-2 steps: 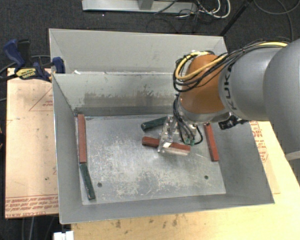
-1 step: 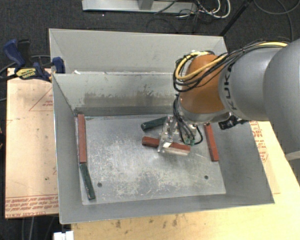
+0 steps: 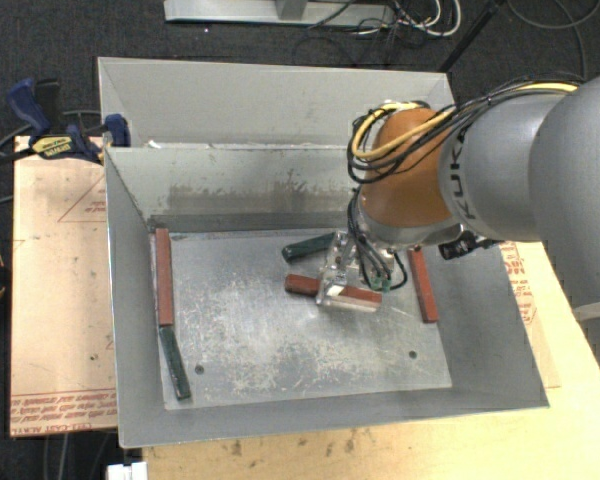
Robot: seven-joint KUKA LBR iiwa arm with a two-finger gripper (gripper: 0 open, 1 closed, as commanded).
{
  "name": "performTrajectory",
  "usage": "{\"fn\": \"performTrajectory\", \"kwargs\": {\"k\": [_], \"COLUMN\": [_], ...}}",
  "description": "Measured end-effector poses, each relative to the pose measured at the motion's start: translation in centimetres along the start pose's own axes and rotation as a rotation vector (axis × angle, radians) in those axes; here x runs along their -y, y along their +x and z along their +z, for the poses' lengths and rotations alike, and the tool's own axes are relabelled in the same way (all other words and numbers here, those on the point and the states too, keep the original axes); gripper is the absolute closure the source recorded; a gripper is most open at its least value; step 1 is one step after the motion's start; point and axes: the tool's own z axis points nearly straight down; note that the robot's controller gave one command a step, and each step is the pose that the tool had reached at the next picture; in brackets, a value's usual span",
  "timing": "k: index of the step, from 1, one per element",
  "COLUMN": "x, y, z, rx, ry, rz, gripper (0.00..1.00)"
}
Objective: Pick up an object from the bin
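the gripper (image 3: 337, 286) was down low near the middle of the bin (image 3: 280, 183), a little toward the bin's right side, right at the short red-brown block (image 3: 302, 286) that lay flat on the bin's floor. its metal tip covered the middle of that block, so the block's two ends stuck out to either side of it. whether it actually had the block gripped could not be told, and how far open the tool stood could not be told either, since the wrist's orange cover (image 3: 400, 183) and its yellow and black cables (image 3: 380, 128) hung over that spot. the grey arm (image 3: 540, 158) came in over the bin's right rim.

the other things lay apart from one another on the bin's floor. an upper green stick (image 3: 308, 249), dark and tilted, lay toward the bin's back wall, just beside the gripper and apart from the block. a right red-brown bar (image 3: 423, 286) lay close to the bin's right wall, roughly along it. a long red-brown strip (image 3: 163, 276) lay along the foot of the bin's left wall, and a lower green stick (image 3: 174, 363) lay in the bin's front left corner, its upper end close to the strip's near end.
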Motion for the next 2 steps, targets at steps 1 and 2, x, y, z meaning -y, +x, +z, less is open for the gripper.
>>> {"fn": "performTrajectory", "kwargs": {"k": [1,2], "x": [0.1,0.1], "y": [0.3,0.2], "z": [-1.7,-3.9], "rx": [-0.014,-0.014], "ry": [0.005,0.005], "rz": [-0.001,-0.001], "gripper": [1.0,1.0]}}
